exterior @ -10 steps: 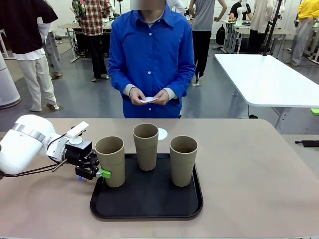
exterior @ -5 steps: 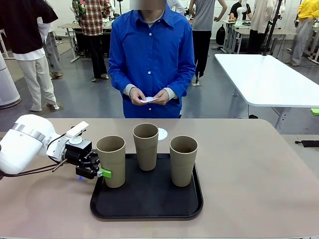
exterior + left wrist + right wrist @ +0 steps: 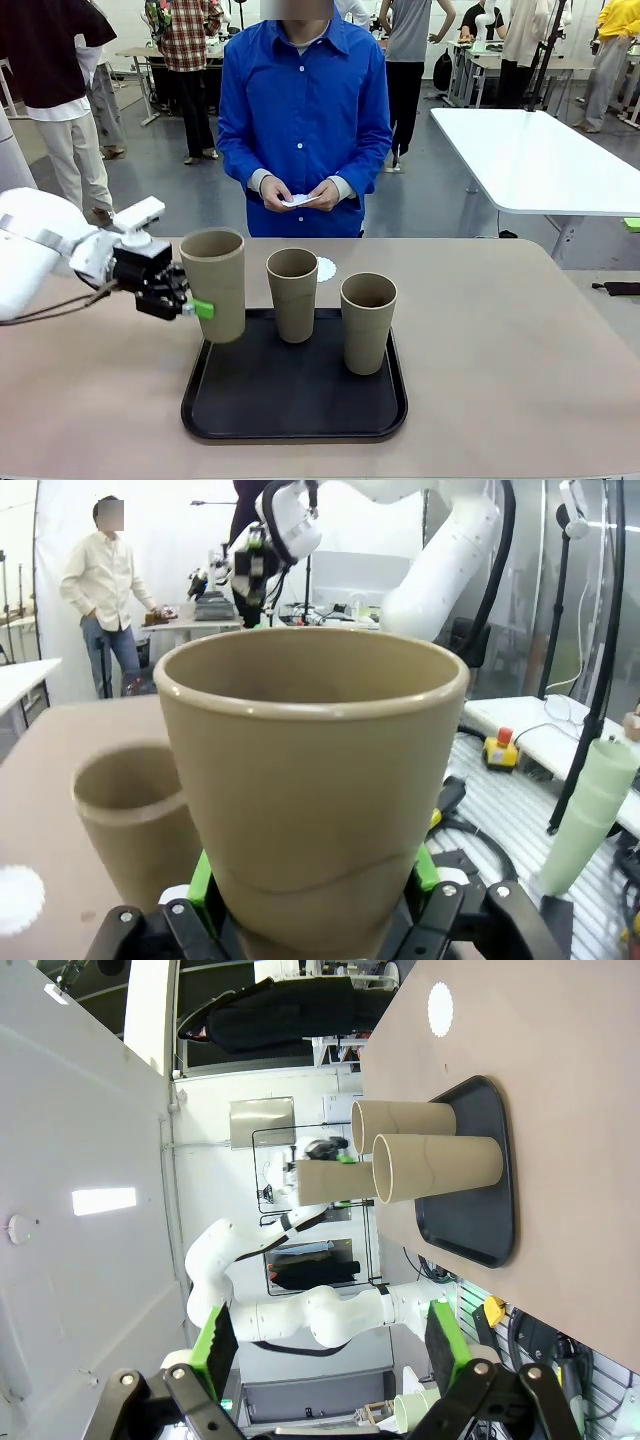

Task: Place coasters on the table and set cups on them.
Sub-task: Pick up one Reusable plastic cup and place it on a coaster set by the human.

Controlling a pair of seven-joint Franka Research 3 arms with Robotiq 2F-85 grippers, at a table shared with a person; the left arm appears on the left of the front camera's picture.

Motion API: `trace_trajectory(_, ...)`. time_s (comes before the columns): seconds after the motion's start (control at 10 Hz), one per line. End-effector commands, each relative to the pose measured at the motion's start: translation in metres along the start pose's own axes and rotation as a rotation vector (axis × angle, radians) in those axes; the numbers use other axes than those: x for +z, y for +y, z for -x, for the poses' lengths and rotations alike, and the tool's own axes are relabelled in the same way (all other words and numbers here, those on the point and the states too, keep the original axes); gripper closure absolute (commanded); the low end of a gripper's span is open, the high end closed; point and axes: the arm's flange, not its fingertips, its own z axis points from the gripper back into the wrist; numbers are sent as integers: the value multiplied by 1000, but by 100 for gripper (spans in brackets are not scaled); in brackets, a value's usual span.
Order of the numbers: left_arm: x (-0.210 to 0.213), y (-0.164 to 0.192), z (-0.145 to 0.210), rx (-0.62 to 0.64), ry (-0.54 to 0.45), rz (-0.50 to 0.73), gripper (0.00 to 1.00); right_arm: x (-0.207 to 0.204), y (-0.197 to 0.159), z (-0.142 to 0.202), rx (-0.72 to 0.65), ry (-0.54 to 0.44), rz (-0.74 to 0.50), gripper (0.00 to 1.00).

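Held cup: the held cup (image 3: 213, 282) stood upright, long axis vertical, mouth up and narrow base down, at the left side of the scene.
Grip: the left gripper (image 3: 200, 306) came in level from the left, its jaws clamped on the lower wall of the held cup, green pads pressed to either side.
Height: the cup's base hung over the left rim of the black tray (image 3: 290, 400), off its surface.
Neighbours: the middle cup (image 3: 292, 295) stood upright on the tray just right of the held cup with a narrow gap between; the right cup (image 3: 368, 320) stood nearer and further right, also on the tray.
Coaster: one coaster (image 3: 327, 268) lay flat on the table (image 3: 500, 340) just beyond the tray, partly hidden behind the middle cup.
Person: stood at the far edge, both hands (image 3: 322, 195) together on a white paper piece (image 3: 300, 200).
Right gripper: the right gripper (image 3: 330, 1340) had its jaws wide apart, nothing between them.
Open room: bare tabletop lay left of the tray, on the near side, and broadly to the right; a white table (image 3: 530, 160) stood beyond the far right corner.
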Motion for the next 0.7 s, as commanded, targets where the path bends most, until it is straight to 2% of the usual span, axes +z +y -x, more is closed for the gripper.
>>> trace_trajectory(0.0, -1, -20, -53, -8, -26, -9, 75, 0, 1, 0, 4, -3, -6, 0)
trace_trajectory(0.3, 0, -30, -97, -34, -40, -41, 75, 0, 1, 0, 4, -3, -6, 0)
trace_trajectory(0.4, -1, -35, -97, -40, -35, -58, 75, 0, 1, 0, 4, -3, -6, 0)
trace_trajectory(0.5, 3, -26, -96, -50, -19, -7, 75, 0, 1, 0, 4, -3, -6, 0)
trace_trajectory(0.6, 3, -26, -96, -50, -19, -7, 75, 0, 1, 0, 4, -3, -6, 0)
